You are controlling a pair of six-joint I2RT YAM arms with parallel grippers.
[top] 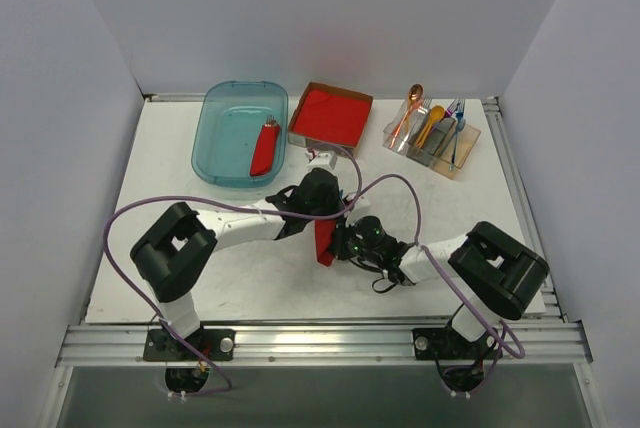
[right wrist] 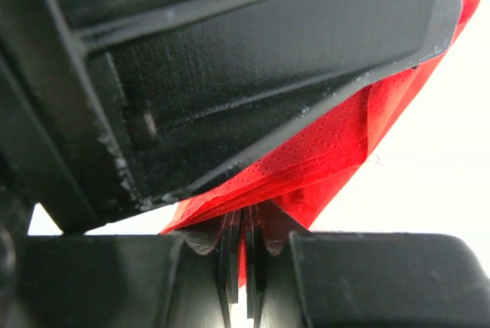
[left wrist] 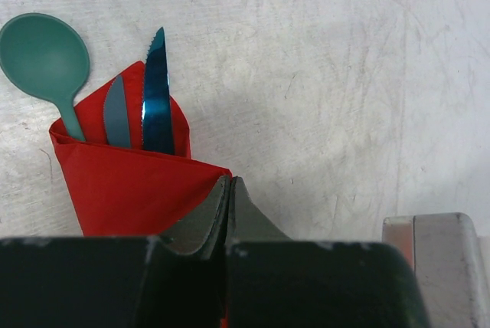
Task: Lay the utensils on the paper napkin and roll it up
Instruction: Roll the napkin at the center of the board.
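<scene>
The left gripper [left wrist: 228, 182] and right gripper [right wrist: 246, 221] pinch the paper napkin [left wrist: 126, 190] wrapping the utensils [left wrist: 157, 98].

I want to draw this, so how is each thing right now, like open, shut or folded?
Thin red paper napkin, folded into a pocket.
Teal round-bowled plastic spoon, tucked in the napkin, bowl sticking out.
Blue serrated metal knife, tucked in the napkin, tip sticking out.
Left pincer, shut on the napkin.
Right pincer, shut on the napkin.
Clear teal plastic tub, open, holding one red roll.
</scene>
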